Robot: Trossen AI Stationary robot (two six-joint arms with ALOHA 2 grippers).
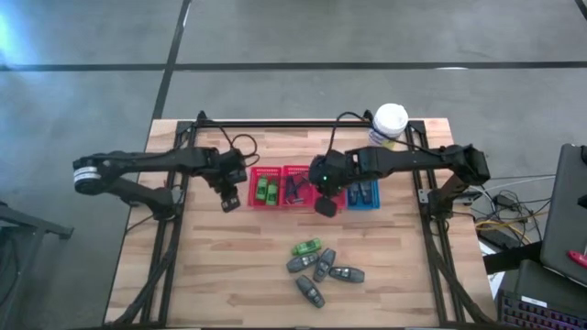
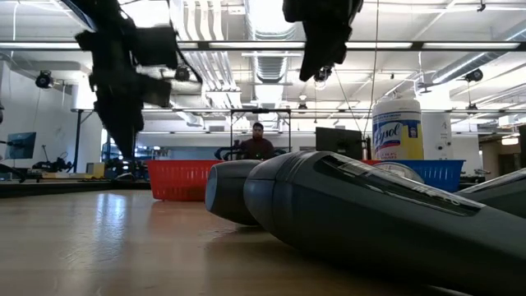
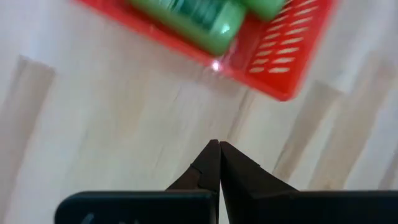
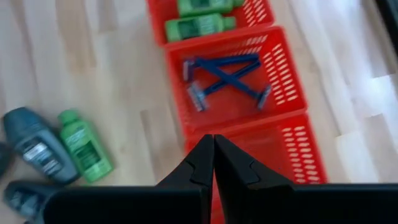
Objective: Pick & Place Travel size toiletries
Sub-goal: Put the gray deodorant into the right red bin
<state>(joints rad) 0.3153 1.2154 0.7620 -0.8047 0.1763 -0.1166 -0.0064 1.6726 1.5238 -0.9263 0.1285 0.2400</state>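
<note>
Both hands are empty with fingers pressed together: the left hand (image 1: 230,203) hangs over bare desk just beside the leftmost red basket (image 1: 266,190), and the right hand (image 1: 326,207) hangs above the near edge of the basket row, near the middle of the desk. The toiletries left to move lie loose toward the desk's near edge: one green bottle (image 1: 306,247) and four dark grey tubes (image 1: 324,265) clustered just beside it, some touching. In the right wrist view, green bottles (image 4: 199,26) already lie in one red basket, and dark T-shaped razors (image 4: 224,79) lie crossed in the red basket next to it. The blue basket (image 1: 363,195) sits at the row's right end, below the white canister (image 1: 389,126). The next step is probably a pick from the cluster, and the right hand seems better placed. It should open its fingers before descending, choose an item at the cluster's edge, such as the green bottle, and close across its narrow width so its neighbours stay put.
</note>
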